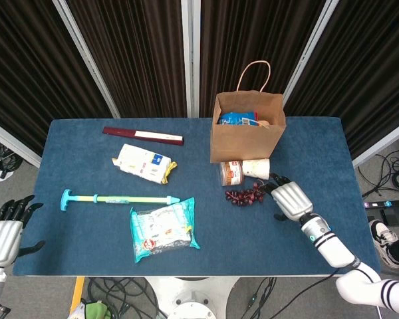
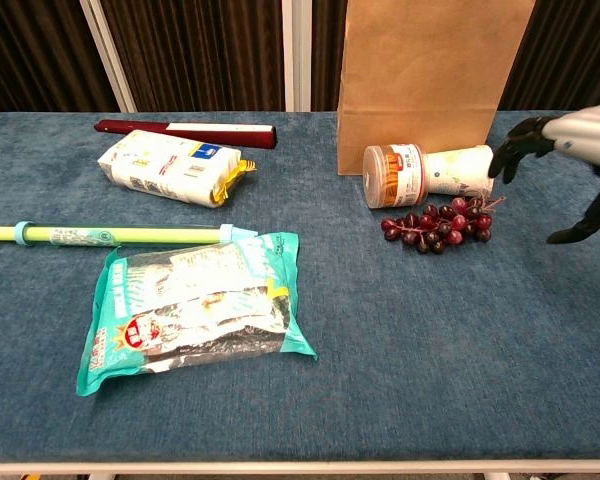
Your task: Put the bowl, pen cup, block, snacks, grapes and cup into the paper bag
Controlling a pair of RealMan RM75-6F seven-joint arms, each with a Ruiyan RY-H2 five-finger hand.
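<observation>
Beside the grapes (image 1: 247, 195) and the toppled cup (image 1: 255, 169), the right hand (image 1: 289, 199) hovers with fingers spread, holding nothing. A low sweep could scatter the grapes or roll the cup against the paper bag (image 1: 247, 136). Off-table, the left hand (image 1: 2, 232) hangs idle, fingers apart.

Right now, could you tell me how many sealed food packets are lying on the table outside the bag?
2: a white packet near the table's middle-left and a teal packet toward the front edge. More may sit hidden inside the paper bag.
</observation>
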